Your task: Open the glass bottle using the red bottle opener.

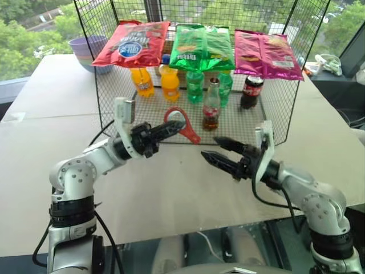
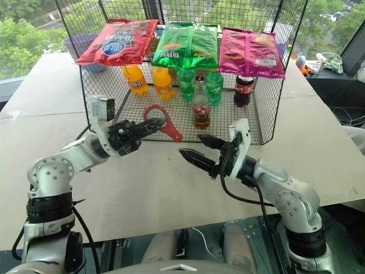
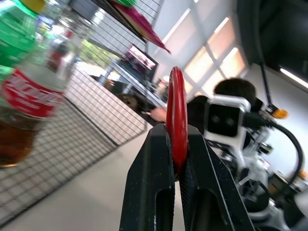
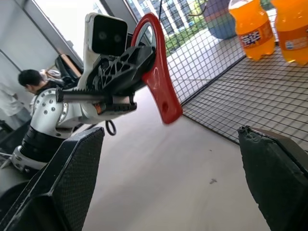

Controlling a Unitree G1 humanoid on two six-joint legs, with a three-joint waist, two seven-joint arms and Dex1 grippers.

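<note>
At centre frame the opener point(image 1: 183, 124) is held clamped in the left gripper point(image 1: 171, 130), the right gripper point(image 1: 215, 149) is spread wide and empty, and the bottle point(image 1: 211, 106) stands in the wire rack point(image 1: 274, 108) just above; the opener is judged next to be grasped by the right gripper.

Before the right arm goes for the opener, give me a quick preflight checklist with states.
1. Opener held in left tool: ok, clamped edge-on between the fingers.
2. Right tool open and empty: ok.
3. Glass bottle upright on the wire rack: ok.
4. Bottle cap still on: cannot tell.
5. Room around the bottle: not ok, green bottles stand close behind it and chip bags hang above.
6. Path from right tool to opener: ok, nothing stands between.
</note>
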